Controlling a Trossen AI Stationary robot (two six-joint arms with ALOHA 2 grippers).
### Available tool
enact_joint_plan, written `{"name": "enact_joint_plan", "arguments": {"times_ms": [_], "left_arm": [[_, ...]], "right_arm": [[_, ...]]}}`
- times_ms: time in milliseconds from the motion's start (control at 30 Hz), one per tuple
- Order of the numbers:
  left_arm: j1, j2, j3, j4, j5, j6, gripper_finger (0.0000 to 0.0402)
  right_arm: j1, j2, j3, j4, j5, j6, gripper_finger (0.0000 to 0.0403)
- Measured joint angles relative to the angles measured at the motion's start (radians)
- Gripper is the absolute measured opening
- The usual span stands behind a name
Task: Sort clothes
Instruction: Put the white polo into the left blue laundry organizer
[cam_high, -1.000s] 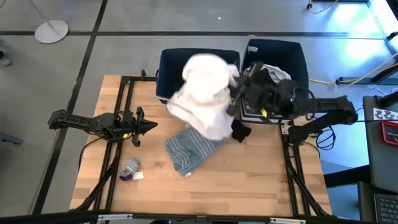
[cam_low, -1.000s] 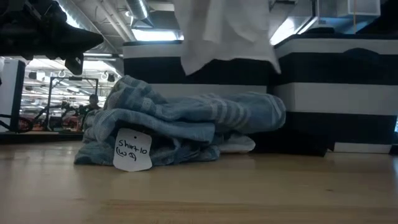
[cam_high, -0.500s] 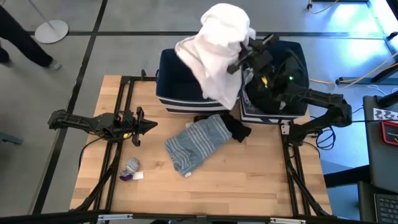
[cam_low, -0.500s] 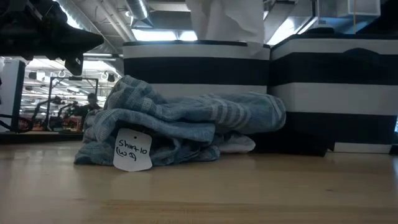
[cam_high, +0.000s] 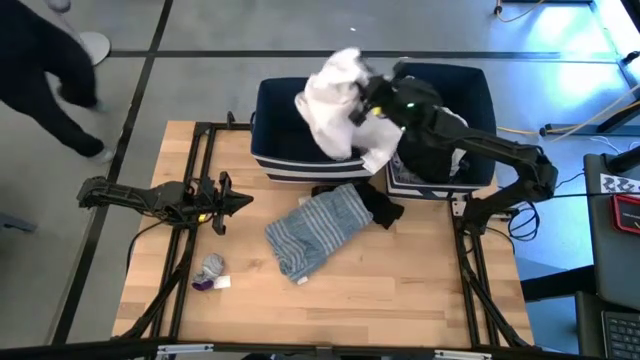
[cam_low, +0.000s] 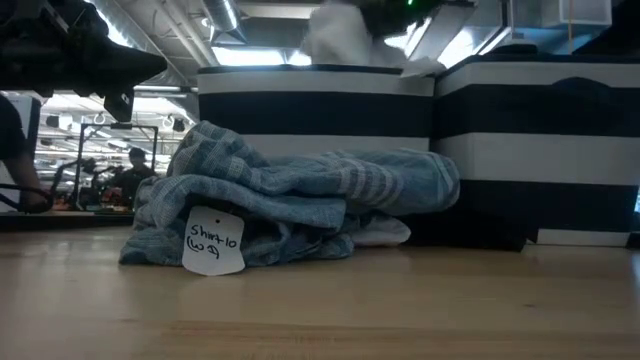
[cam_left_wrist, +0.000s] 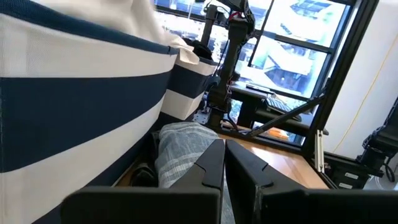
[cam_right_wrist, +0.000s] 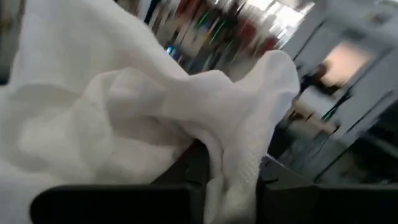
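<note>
My right gripper (cam_high: 368, 100) is shut on a white garment (cam_high: 335, 95), high over the left navy bin (cam_high: 270, 120). In the low view only the garment's lower end (cam_low: 345, 40) shows above that bin's rim. A grey-blue striped top (cam_high: 315, 230) with a paper tag (cam_low: 213, 240) lies crumpled on the table in front of the bins. A black item (cam_high: 382, 210) lies by its right end. My left gripper (cam_high: 235, 203) is shut and empty at the table's left, above the wood. My right gripper holds the white garment by a bunched fold (cam_right_wrist: 233, 168) pinched between its two fingers (cam_right_wrist: 280, 193); the cloth covers most of the fingers. The garment is lifted clear of the table and hangs in a loose bundle beside and below the gripper, over the left bin.
The right navy bin (cam_high: 480, 100) stands beside the left one and holds clothes. A small grey and purple piece (cam_high: 210, 270) lies near the table's front left. A person (cam_high: 40, 60) walks on the floor beyond the far left corner.
My right gripper has carried the white garment up and toward the far edge, then down over the left bin. The garment, which hung long in front of the bin, is now bunched above its opening. A person has come in at the far left.
</note>
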Motion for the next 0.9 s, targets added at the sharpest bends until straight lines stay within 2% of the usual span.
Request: {"name": "enact_joint_plan", "arguments": {"times_ms": [300, 400, 500, 633, 767, 900], "left_arm": [[0.0, 0.0, 0.0, -0.004, 0.0, -0.013, 0.0004], [0.0, 0.0, 0.0, -0.007, -0.002, -0.01, 0.0004], [0.0, 0.0, 0.0, -0.007, -0.005, -0.009, 0.0004], [0.0, 0.0, 0.0, -0.007, -0.006, -0.006, 0.0004], [0.0, 0.0, 0.0, -0.008, -0.006, -0.006, 0.0004], [0.0, 0.0, 0.0, -0.008, -0.006, -0.006, 0.0004]], "right_arm": [[0.002, 0.108, 0.0, -0.324, -0.097, 0.1, 0.0049], [0.002, 0.135, 0.0, -0.361, -0.131, 0.113, 0.0049], [0.002, 0.153, 0.0, -0.37, -0.21, 0.146, 0.0049], [0.002, 0.169, 0.0, -0.358, -0.223, 0.192, 0.0053], [0.002, 0.168, 0.0, -0.375, -0.224, 0.254, 0.0099], [0.004, 0.154, 0.029, -0.436, -0.202, 0.274, 0.0181]]}}
